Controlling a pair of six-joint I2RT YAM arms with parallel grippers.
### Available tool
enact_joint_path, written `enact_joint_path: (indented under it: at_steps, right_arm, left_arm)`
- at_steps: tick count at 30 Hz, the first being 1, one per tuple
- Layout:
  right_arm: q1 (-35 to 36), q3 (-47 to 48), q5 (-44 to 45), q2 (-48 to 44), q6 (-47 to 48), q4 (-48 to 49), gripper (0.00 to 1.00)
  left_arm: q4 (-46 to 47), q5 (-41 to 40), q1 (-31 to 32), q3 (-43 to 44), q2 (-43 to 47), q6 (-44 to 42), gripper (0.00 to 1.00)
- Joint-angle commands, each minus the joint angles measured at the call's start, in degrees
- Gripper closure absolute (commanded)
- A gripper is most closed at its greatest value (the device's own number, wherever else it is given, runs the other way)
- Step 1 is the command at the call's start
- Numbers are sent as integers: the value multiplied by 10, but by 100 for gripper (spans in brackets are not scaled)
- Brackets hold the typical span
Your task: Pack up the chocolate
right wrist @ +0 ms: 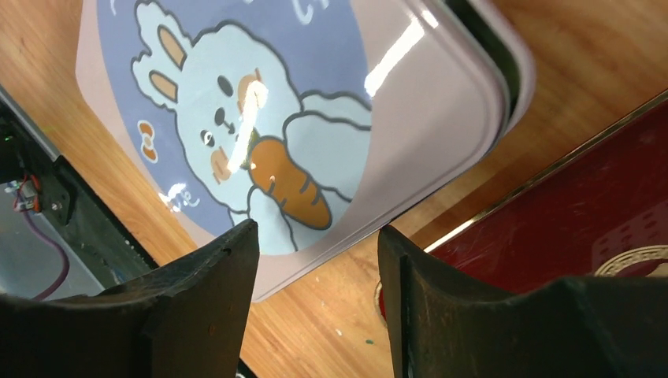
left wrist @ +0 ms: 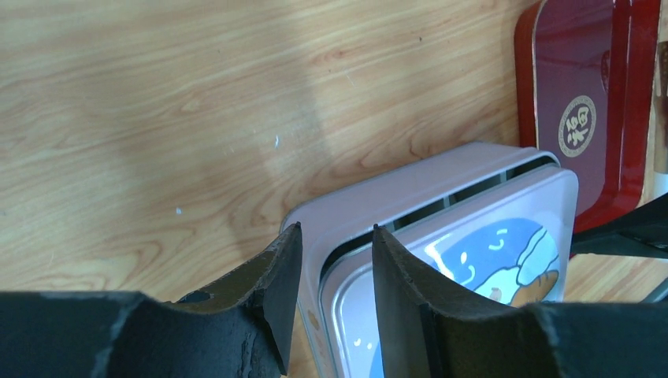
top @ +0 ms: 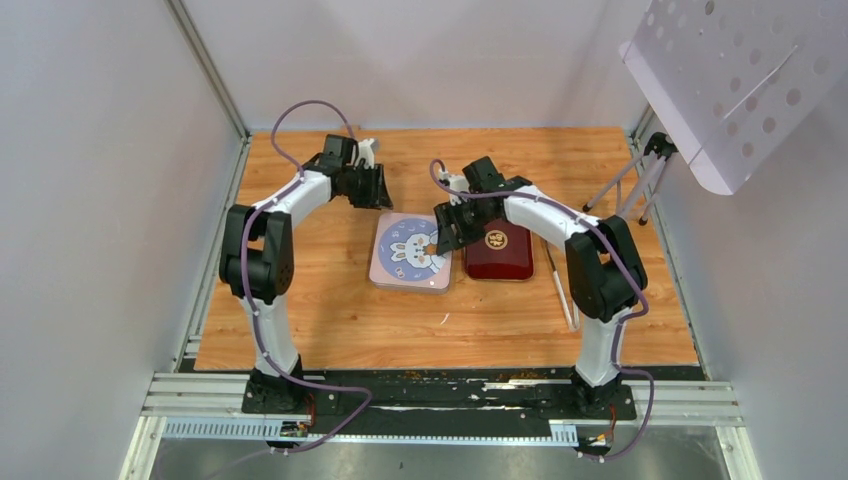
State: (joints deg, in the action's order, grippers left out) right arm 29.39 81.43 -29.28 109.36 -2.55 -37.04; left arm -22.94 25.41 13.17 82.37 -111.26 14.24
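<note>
I find the left arm (top: pixel 265 255) and right arm (top: pixel 600 275) alike: white link shells, black joint housings, and a purple cable (top: pixel 308 102) running along each. Left gripper (left wrist: pixel 335 236) and right gripper (right wrist: pixel 315 236) fingers are black, with scuffed edges.

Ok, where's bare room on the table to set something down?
Bare wood on the near side of the pink tin and red tin, and left of the pink one. Crowded: between the tins, under the right pincer, and by the tongs.

Pink lid (top: pixel 410 252) bears a white rabbit (right wrist: pixel 228 118); the box (top: pixel 499 250) is dark-red.
</note>
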Motion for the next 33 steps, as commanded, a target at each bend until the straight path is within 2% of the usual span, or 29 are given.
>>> enact_joint_path:
  at_steps: [1,16,21,23,27,30,33]
  right_arm:
    - [-9,43,28,28,19,18,42]
    - [-32,114,61,96,43,24,41]
    - [-33,115,57,102,44,21,41]
    - [-35,108,53,101,43,23,41]
    - [-45,96,44,104,39,30,41]
    - [-54,98,35,119,34,32,41]
    - [-57,111,30,135,37,31,41]
  left_arm:
    - [13,5,3,40,-25,-9,53]
    - [1,-9,4,149,-96,-69,51]
    - [5,-37,-10,175,-52,-71,45]
    - [22,-7,-26,146,-14,-46,43]
    - [60,62,-56,29,55,18,43]
    - [70,98,-59,-49,80,26,49]
    - [113,110,-59,-121,95,45,50]
